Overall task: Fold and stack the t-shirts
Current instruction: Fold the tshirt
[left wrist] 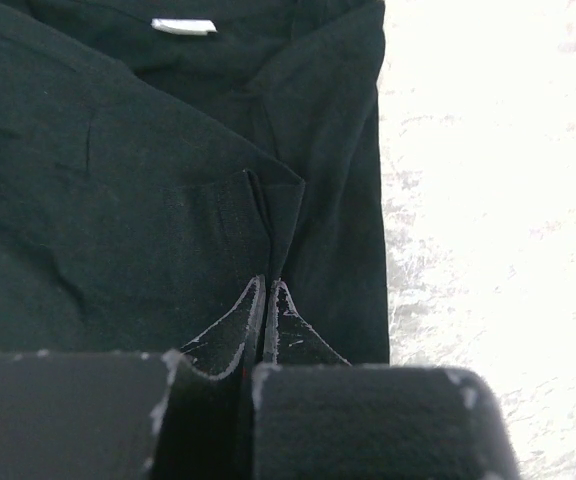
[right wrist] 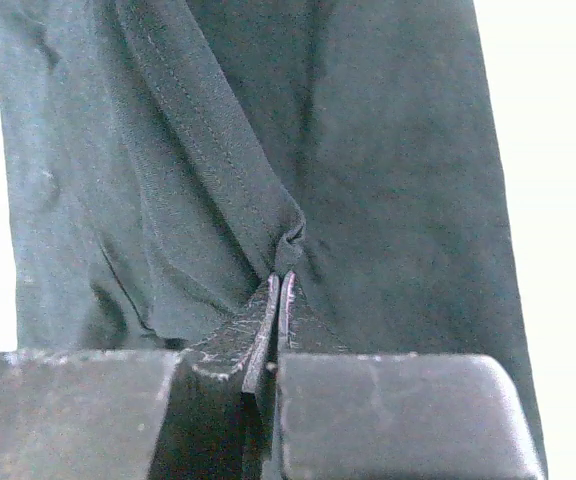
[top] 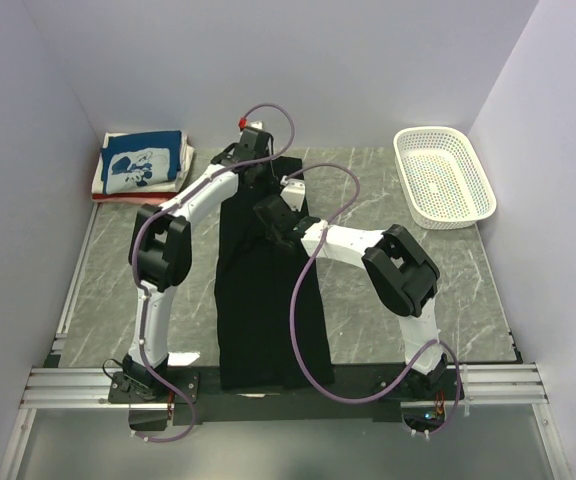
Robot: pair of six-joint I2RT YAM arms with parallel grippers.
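Observation:
The black t-shirt [top: 263, 300] lies as a long narrow strip down the middle of the table, from the far edge to the near edge. My left gripper [top: 258, 172] is shut on a fold of it near the collar; the left wrist view shows the pinched black cloth [left wrist: 168, 200] at the gripper [left wrist: 269, 285] and the white neck label [left wrist: 183, 26]. My right gripper [top: 273, 215] is shut on a hemmed fold a little nearer; the right wrist view shows the gripper [right wrist: 280, 280] pinching bunched cloth [right wrist: 388, 200]. A folded stack [top: 140, 165], blue-with-white-print on top, sits far left.
A white perforated basket [top: 444, 176] stands at the far right of the grey marble table [top: 448, 270]. White and red folded edges show under the blue shirt. Purple cables loop over both arms. White walls enclose the table on three sides.

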